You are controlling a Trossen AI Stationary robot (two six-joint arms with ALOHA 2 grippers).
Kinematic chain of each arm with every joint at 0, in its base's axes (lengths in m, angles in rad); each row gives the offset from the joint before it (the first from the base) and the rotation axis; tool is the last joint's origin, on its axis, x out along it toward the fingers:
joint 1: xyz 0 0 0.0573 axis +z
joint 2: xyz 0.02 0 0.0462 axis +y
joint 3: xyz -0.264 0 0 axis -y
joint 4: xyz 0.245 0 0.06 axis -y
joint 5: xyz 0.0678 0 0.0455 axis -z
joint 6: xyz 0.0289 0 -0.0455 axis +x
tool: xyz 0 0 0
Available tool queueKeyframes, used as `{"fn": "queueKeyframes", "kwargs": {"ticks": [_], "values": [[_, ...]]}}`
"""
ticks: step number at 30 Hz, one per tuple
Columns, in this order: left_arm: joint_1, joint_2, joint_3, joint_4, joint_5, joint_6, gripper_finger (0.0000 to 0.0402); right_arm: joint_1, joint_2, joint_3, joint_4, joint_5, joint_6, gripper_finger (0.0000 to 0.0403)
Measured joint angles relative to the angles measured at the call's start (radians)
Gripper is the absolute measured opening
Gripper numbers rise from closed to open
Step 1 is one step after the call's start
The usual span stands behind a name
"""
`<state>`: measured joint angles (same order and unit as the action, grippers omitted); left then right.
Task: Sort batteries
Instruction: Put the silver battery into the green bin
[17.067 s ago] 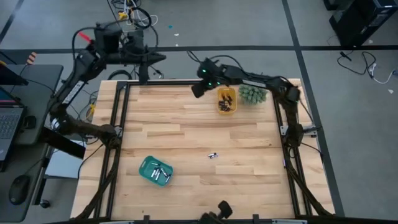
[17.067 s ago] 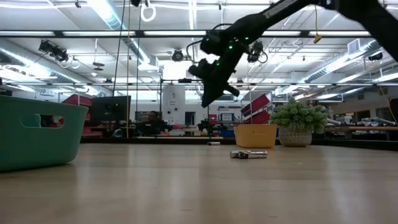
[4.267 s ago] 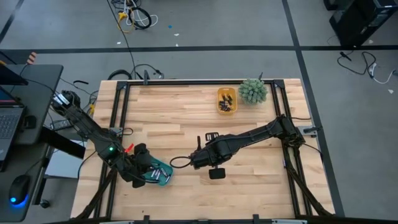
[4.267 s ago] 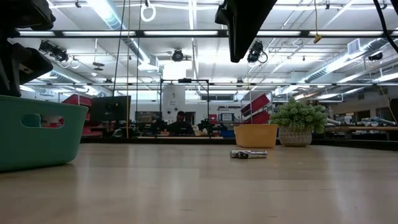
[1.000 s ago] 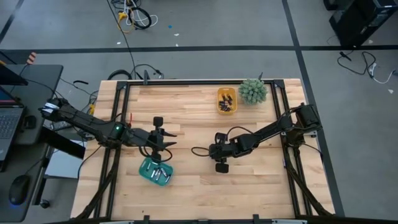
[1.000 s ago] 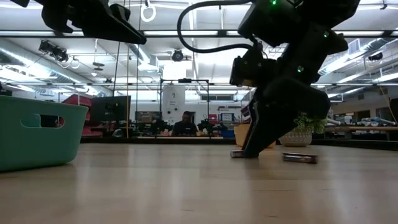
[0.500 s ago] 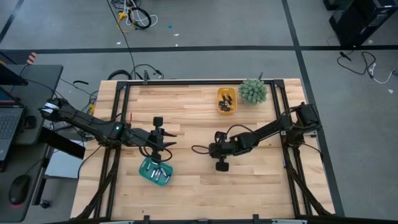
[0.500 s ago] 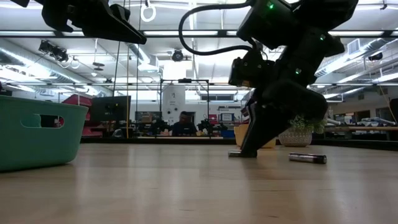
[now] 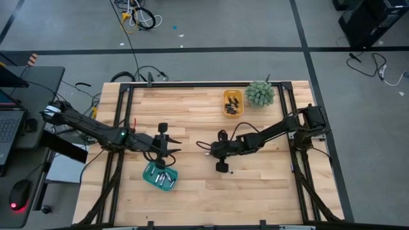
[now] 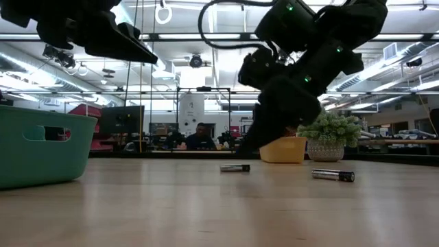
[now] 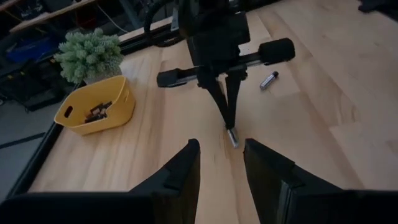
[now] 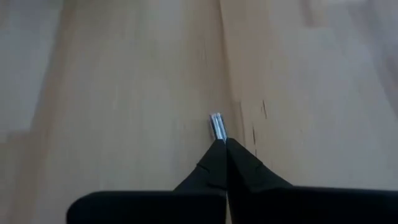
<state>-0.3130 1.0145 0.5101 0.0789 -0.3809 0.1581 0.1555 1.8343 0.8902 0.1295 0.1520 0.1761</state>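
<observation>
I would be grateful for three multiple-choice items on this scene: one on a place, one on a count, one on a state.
1. The yellow tray stands:
A. beside the plant
B. at the middle of the table
C. on the floor

2. In the low view, how many batteries lie loose on the table?
A. none
B. two
C. five

3. The fingers of the right gripper are:
A. spread wide
B. shut together
C. out of sight

Answers: 1 A, tray and plant share the far edge; 2 B, two lie apart on the wood; 3 B, no gap shows between them.
</observation>
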Motion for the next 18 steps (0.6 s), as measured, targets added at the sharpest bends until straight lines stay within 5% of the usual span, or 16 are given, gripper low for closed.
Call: {"fn": "queueKeyframes", "kwargs": {"ticks": [10, 14, 18], "values": [[0.000, 0.000, -0.049, 0.097, -0.002, -0.013, 0.0120, -0.007, -0.002, 0.002, 0.083, 0.008, -0.037, 0.0002], [0.000, 0.000, -0.057, 0.119, -0.003, -0.013, 0.0120, -0.021, -0.002, 0.002, 0.064, 0.091, -0.053, 0.0002], [0.000, 0.000, -0.057, 0.126, -0.003, -0.013, 0.0120, -0.043, -0.002, 0.002, 0.071, 0.051, -0.044, 0.0034]]}}
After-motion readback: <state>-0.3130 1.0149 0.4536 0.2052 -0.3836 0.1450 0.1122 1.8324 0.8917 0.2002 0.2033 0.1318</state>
